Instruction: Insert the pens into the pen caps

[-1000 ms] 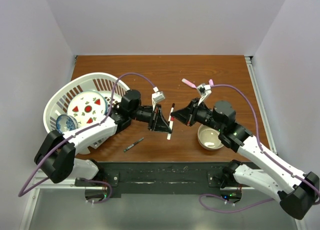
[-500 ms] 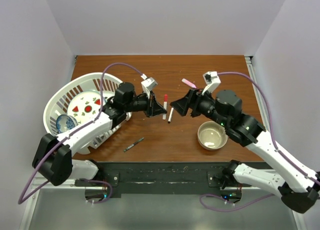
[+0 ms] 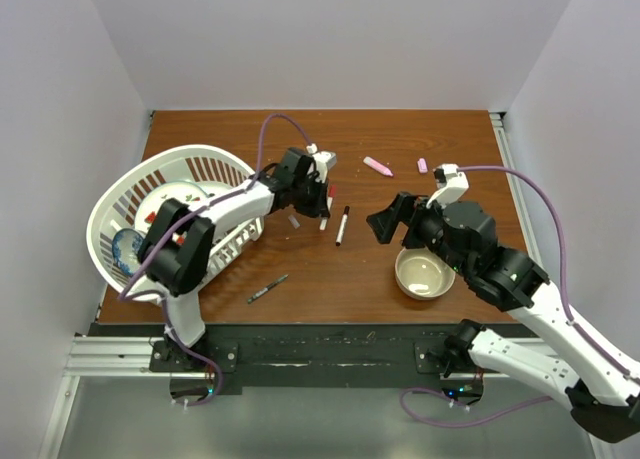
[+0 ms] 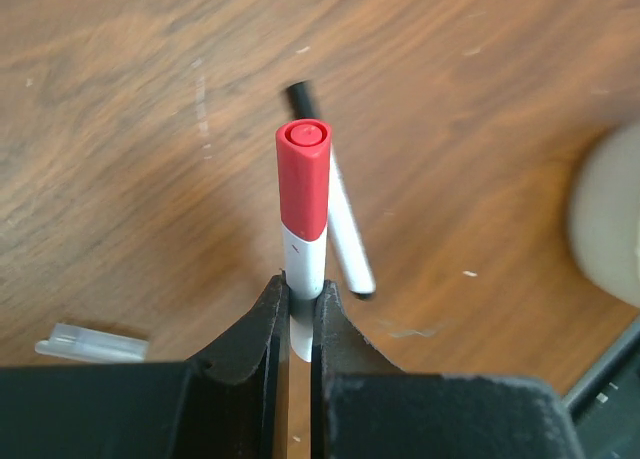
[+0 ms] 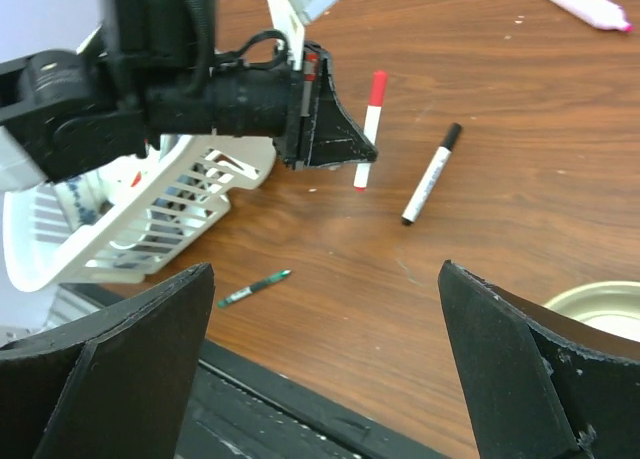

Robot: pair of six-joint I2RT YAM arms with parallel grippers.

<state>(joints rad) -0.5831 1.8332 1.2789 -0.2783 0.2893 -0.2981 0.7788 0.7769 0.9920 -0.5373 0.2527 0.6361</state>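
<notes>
Left gripper (image 4: pixel 300 297): closed tight on the white barrel of the red-capped pen (image 4: pixel 303 194). The pen sticks up out of the jaws with its cap end nearest the wrist camera. In the overhead view it sits at the frame's centre, just right of the basket (image 3: pixel 120 194).
Right gripper (image 5: pixel 325 269): jaws spread wide with nothing between them, hanging right of centre in the overhead view, near the upper-left rim of the bowl (image 3: pixel 398 269).
Black-capped pen (image 3: pixel 342 225): lies loose on the table (image 3: pixel 200 129) at centre frame, just right of the held pen, with its cap on.
Pink marker (image 3: pixel 377 166): lies flat in the upper middle of the overhead frame, with no cap on it.
Pale pink cap (image 3: pixel 422 165): sits near the marker on its right, apart from it.
Thin dark pen (image 3: pixel 268 288): lies in the lower middle, near the front edge, with nothing beside it.
Small clear piece (image 4: pixel 90 344): lies on the wood at the lower left of the left wrist view (possibly a cap, but too blurred to say).
Done so far: both white-barrelled pens wear their caps, one red and one black.
Left to do: as I judge it, the pink marker has yet to go into its pale cap, and the held pen is not yet put down. I cannot tell whether the thin pen needs a cap.
</notes>
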